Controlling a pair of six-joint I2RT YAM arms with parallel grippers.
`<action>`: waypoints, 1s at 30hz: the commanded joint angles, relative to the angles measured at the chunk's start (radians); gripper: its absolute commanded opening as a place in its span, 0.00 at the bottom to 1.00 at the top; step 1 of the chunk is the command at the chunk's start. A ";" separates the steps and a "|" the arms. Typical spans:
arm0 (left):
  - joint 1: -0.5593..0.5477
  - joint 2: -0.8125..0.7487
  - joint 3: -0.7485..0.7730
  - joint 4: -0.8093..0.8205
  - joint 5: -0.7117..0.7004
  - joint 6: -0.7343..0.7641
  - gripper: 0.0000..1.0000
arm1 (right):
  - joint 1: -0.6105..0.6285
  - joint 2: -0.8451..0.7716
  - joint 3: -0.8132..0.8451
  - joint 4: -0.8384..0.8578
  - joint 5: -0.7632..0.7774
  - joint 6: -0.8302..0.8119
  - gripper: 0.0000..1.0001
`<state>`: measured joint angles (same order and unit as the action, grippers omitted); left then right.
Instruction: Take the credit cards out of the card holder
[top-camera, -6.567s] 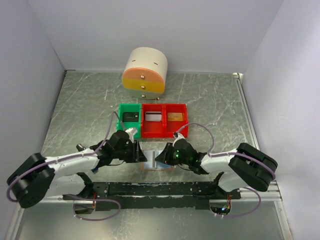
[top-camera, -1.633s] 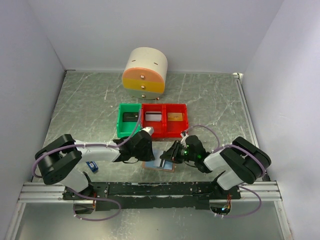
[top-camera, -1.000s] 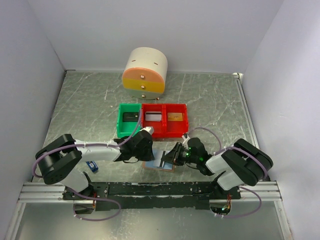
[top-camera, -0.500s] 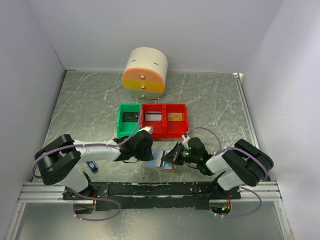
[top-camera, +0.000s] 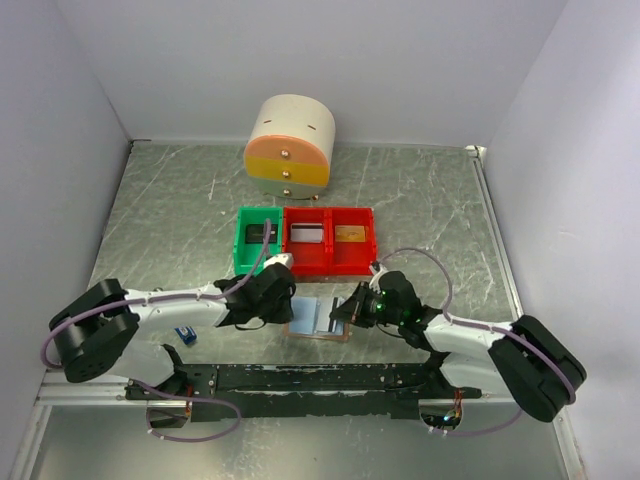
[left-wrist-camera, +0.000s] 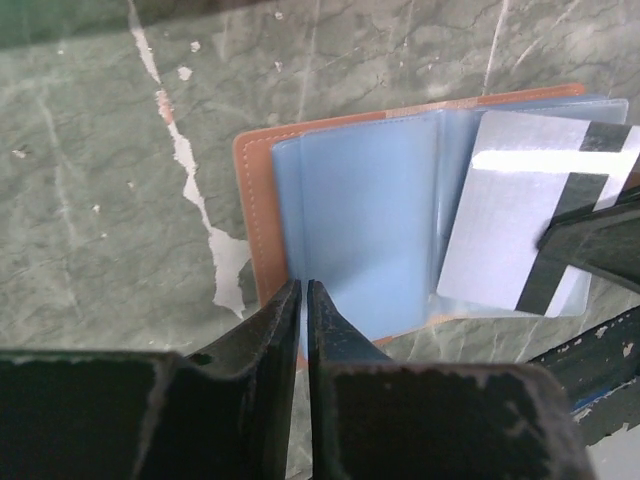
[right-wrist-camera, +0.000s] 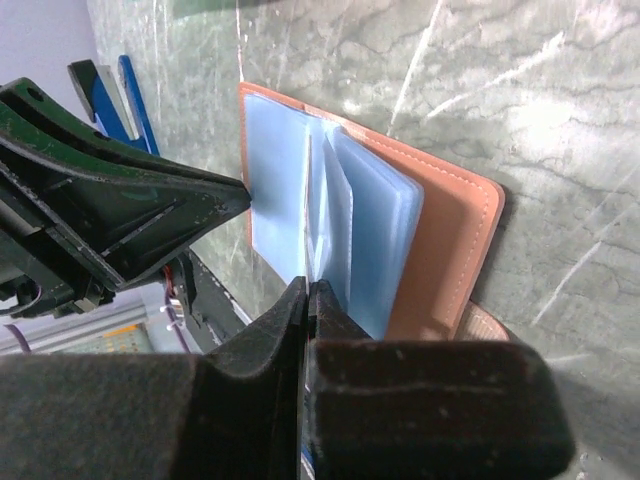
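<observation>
On the grey-green marbled tabletop (top-camera: 420, 200), from an onlooker's place at its near edge:

1. Round drawer unit (top-camera: 290, 145), cream over yellow and orange, standing at the far wall.
2. Red plastic double bin (top-camera: 310, 265) with a green plastic bin (top-camera: 240, 255) touching its left side, both mid-table and holding small flat items.
3. Flat tan-brown card holder (left-wrist-camera: 360, 220) with pale blue clear pockets, lying open on the tabletop between the two arms, just in front of the bins.
4. Silvery credit card (left-wrist-camera: 510, 220) with a black stripe, tilted and partly out of the holder's right-hand pocket, one end inside.
5. Left tool (left-wrist-camera: 303, 290): jaws nearly together, nipped on the holder's left edge at the blue pocket.
6. Right tool (right-wrist-camera: 307, 290): jaws closed tight on the silvery card's outer corner, at the holder's right side.
7. Small blue-and-black stick-shaped gadget (top-camera: 184, 333), lying near the left arm, well apart from the holder.
</observation>
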<state>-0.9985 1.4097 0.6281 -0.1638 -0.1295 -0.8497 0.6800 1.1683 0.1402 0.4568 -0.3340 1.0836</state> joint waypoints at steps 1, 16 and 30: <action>0.000 -0.076 -0.034 -0.025 -0.051 -0.022 0.21 | -0.006 -0.074 0.057 -0.172 0.045 -0.085 0.00; 0.000 -0.301 -0.095 -0.047 -0.082 -0.039 0.57 | -0.002 -0.273 0.074 -0.149 -0.016 -0.117 0.00; 0.107 -0.448 -0.113 -0.207 -0.084 -0.051 1.00 | 0.084 -0.329 0.324 -0.313 0.183 -0.419 0.00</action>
<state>-0.9501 0.9779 0.5240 -0.3130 -0.2241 -0.9024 0.7166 0.8459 0.3496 0.2176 -0.2760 0.8211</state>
